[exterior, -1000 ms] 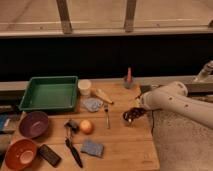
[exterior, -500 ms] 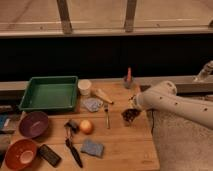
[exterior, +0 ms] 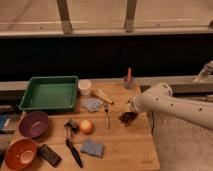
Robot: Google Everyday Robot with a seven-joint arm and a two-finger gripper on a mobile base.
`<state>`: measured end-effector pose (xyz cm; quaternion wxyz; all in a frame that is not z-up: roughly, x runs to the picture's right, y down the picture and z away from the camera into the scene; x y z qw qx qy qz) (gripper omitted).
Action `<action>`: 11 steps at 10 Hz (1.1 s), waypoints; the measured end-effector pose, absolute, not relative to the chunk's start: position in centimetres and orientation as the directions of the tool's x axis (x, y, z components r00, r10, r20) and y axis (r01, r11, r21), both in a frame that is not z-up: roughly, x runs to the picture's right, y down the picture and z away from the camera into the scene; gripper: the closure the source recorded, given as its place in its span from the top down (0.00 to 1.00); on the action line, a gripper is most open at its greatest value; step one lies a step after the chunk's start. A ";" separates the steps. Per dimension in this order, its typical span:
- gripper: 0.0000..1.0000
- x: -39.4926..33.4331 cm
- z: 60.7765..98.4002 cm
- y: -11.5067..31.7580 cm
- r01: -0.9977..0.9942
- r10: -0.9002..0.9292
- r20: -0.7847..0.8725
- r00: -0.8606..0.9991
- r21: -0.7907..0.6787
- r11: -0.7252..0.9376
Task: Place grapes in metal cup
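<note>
The tool (exterior: 129, 116) is low over the right side of the worktop (exterior: 125, 147), at the end of the white arm (exterior: 172, 105). The dark grapes (exterior: 128, 118) sit right at its tip, but I cannot tell if they are in its grip. A fork (exterior: 106, 115) lies just to the left, and the orange (exterior: 86, 126) is further left. The metal cup (exterior: 128, 83) stands near the back edge, well apart from the grapes.

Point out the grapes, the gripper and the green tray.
grapes (exterior: 128, 117): camera view, middle of the dark bunch.
gripper (exterior: 128, 112): camera view, at the arm's tip, over the grapes.
green tray (exterior: 50, 79): camera view, far rim.
</note>
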<state>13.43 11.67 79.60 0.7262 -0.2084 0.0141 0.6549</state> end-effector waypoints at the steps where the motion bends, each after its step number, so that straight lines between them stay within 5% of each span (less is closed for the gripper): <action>1: 0.76 13.2 79.8 11.9 -0.955 0.942 -0.301 0.147 -0.290 0.057; 11: 0.76 14.5 75.8 10.0 -0.958 0.971 -0.206 0.120 -0.279 0.060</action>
